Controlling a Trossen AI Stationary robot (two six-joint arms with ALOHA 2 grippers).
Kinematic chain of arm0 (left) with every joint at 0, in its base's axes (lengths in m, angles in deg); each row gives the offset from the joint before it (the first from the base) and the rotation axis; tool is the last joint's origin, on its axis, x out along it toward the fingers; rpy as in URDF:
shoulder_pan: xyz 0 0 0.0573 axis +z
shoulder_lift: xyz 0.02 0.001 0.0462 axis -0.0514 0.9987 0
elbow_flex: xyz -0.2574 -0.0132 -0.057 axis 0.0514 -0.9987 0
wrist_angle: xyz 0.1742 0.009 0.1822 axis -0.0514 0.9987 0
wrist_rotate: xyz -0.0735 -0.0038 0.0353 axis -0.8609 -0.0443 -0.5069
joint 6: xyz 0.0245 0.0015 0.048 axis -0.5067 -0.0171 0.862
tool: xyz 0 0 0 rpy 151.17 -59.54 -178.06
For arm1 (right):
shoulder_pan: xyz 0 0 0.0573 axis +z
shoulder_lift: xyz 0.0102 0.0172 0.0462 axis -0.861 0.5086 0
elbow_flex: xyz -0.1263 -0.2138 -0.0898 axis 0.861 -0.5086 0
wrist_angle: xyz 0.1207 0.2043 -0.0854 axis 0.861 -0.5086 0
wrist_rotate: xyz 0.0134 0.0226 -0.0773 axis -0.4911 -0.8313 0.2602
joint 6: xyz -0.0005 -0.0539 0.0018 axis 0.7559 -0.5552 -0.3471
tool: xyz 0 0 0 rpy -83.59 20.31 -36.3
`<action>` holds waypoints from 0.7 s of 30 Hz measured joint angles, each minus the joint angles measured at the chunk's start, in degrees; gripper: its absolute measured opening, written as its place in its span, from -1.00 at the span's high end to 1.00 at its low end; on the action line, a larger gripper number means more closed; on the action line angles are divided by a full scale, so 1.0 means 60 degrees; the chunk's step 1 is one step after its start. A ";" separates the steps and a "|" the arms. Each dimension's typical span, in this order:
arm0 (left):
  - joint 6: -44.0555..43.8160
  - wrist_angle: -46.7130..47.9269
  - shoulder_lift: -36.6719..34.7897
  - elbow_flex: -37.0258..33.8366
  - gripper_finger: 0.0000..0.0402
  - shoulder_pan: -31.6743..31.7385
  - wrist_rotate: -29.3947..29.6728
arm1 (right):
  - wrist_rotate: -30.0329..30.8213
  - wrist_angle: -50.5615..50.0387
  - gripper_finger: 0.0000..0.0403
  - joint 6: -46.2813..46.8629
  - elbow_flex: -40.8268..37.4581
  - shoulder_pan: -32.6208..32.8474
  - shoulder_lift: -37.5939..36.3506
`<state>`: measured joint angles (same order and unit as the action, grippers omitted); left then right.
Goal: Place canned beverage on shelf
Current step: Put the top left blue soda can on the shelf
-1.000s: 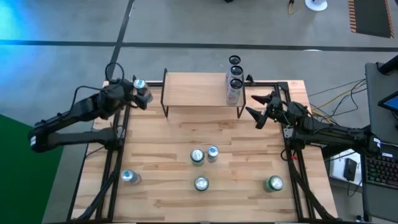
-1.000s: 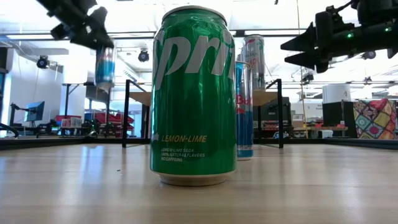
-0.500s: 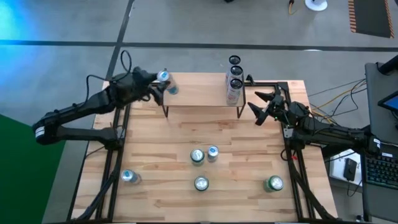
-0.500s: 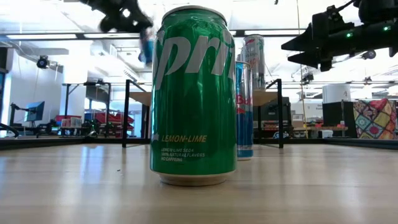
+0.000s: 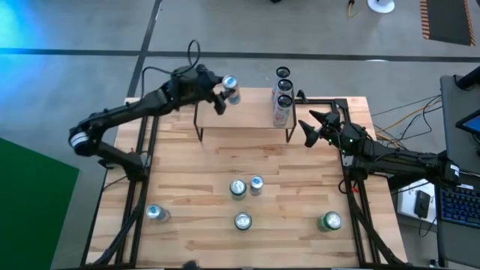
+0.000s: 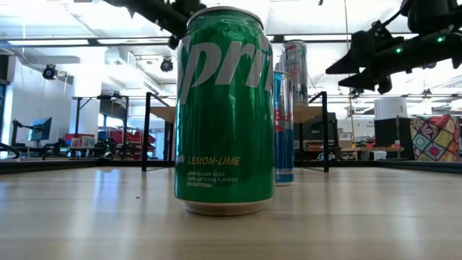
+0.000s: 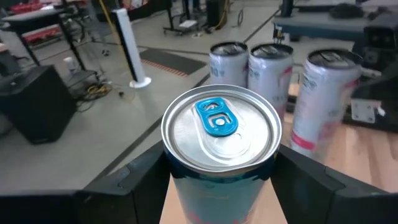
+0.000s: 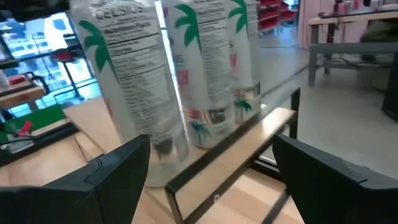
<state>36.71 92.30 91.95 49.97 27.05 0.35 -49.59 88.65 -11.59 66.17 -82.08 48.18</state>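
The shelf [image 5: 244, 112] is a light wood plank on thin black legs at the table's far edge. Three tall white cans [image 5: 283, 88] stand in a row on its right end. My left gripper [image 5: 227, 93] grips a silver can with a blue tab [image 7: 219, 127], held over the shelf's far left part. In the low view this can is hidden behind a green Sprite can [image 6: 225, 108]. My right gripper [image 5: 308, 128] is open and empty, just right of the shelf and level with the white cans [image 8: 180, 74]. My left gripper pinches the can's side wall [image 7: 177, 186] between its two fingers [image 7: 140, 183], one on each side, below the rim. The fingers come level from the table's left. The can stays upright, top up. Its bottom is clear of the shelf.
Several cans stand on the table's near half: two close together at the middle [image 5: 246, 186], one nearer the front [image 5: 242, 220], a green-topped one at the front right [image 5: 331, 220] and one at the front left [image 5: 155, 214]. A Red Bull can [image 6: 283, 126] shows behind the Sprite can.
My left gripper has carried the can from the table's far left corner toward the right and the far edge. It is now over the shelf's far left part, and the can has stayed upright. My right gripper has kept open beside the shelf.
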 joint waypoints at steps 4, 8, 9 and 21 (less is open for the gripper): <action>-0.0019 -0.0961 0.0845 0.0177 -0.15 0.0331 -0.0937 | 0.0001 -0.0052 -0.62 0.0003 0.0000 0.0000 -0.0015; 0.0120 -0.1328 0.1706 0.0539 -0.15 0.0380 -0.1422 | -0.0012 -0.0066 -0.62 -0.0036 0.0000 0.0002 -0.0015; 0.0209 -0.1337 0.1932 0.0694 -0.15 0.0378 -0.1543 | -0.0026 -0.0066 -0.62 -0.0038 0.0000 0.0000 -0.0015; 0.0557 -0.1241 0.3844 0.2481 -0.15 0.0558 -0.2066 | 0.0013 -0.0269 -0.62 0.0340 0.0000 0.0000 -0.0015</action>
<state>40.05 84.85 115.01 64.85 30.40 -12.04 -49.51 87.04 -9.55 66.17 -82.08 48.09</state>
